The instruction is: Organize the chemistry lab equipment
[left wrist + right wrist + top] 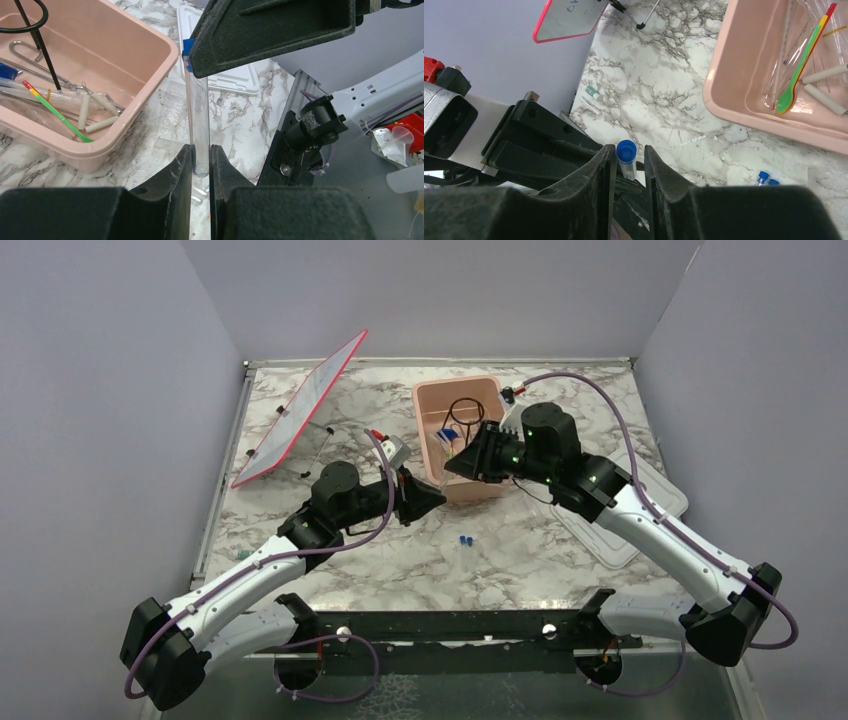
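Observation:
A clear tube [197,115] with a blue cap [626,150] hangs in the air just in front of the pink tub [455,388]. My left gripper [200,150] is shut on its rounded bottom end. My right gripper [630,150] straddles the capped end. The cap touches one finger and a narrow gap shows at the other, so this gripper is open. Inside the tub lie the black wire ring stand [35,30], metal tweezers [30,65], a green-yellow stick [804,55] and thin pipettes. Two small blue-capped tubes [466,539] rest on the marble.
The white lid [620,530] lies at the right, under the right arm. A red-edged panel [300,410] leans at the back left. A small vial [593,93] sits near the table's left edge. Both grippers meet at the tub's front left corner.

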`<state>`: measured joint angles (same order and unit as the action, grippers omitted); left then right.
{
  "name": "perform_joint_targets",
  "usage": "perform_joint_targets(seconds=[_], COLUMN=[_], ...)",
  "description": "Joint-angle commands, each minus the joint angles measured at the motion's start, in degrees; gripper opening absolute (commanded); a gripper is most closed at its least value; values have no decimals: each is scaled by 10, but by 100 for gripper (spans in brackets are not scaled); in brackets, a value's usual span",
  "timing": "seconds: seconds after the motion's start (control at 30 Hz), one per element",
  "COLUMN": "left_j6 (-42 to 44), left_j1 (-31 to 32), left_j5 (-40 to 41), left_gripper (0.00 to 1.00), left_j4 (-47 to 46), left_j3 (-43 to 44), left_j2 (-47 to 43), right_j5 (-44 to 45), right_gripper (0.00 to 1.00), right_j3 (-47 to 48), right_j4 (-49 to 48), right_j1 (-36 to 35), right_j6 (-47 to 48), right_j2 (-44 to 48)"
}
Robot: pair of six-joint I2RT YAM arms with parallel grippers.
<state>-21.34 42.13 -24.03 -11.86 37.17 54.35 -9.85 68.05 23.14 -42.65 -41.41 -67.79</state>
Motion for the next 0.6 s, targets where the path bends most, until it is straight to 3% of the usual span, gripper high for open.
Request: perform_joint_targets(seconds=[0.0, 0.27, 0.3, 0.43, 0.57], left_j6=[14, 15, 12, -2, -12], left_j1=[0, 0, 0, 0, 0], left_j5=[-12, -9, -3, 43, 104], left_gripper=[0, 0, 4, 44, 62], left_j4=[3, 11, 15, 47, 83], left_j3=[24, 28, 30, 42, 53], left_j2=[1, 4, 5, 8, 13], right_j5=[-34, -54, -48, 5, 89], right_gripper=[31, 16, 15, 14, 14], right_j3=[9, 10, 8, -12, -62], right_j4=[-11, -9, -11, -15, -29], right_j1=[6, 11, 11, 11, 12], right_j6=[15, 33, 38, 91, 160], right_j2=[-12, -12, -8, 23, 69])
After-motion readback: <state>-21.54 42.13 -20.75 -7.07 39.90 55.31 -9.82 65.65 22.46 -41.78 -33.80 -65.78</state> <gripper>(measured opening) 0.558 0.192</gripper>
